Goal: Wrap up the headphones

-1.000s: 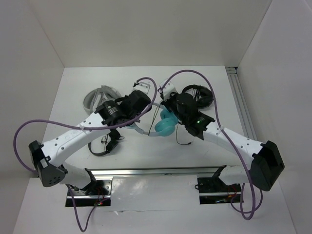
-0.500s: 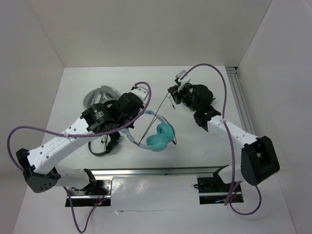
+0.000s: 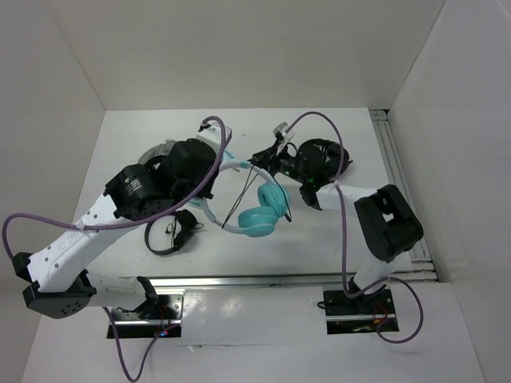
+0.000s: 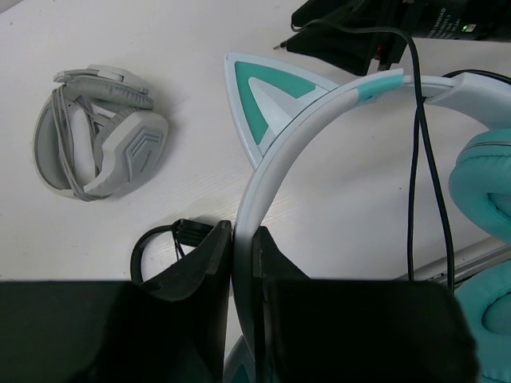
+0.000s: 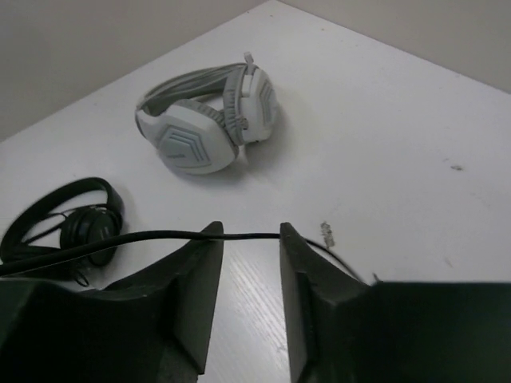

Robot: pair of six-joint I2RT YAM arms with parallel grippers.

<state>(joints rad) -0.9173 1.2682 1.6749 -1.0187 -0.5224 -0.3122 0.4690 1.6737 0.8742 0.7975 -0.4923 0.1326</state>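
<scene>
The left gripper (image 4: 242, 237) is clamped on the white headband (image 4: 319, 112) of the teal cat-ear headphones (image 3: 263, 209), which hang above mid-table (image 3: 120, 136) between the arms. The right gripper (image 5: 250, 230) stands parted, with the thin black cable (image 5: 160, 237) running across its gap. A grey-white headset (image 5: 207, 120) lies far left and black headphones (image 5: 76, 223) near left. Small print on the black arm housing (image 4: 431, 20) is too blurred to read.

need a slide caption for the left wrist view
Left gripper shut on the white headband of the teal headphones near a cat ear; black cable crosses it; grey-white headset on the table behind.
</scene>
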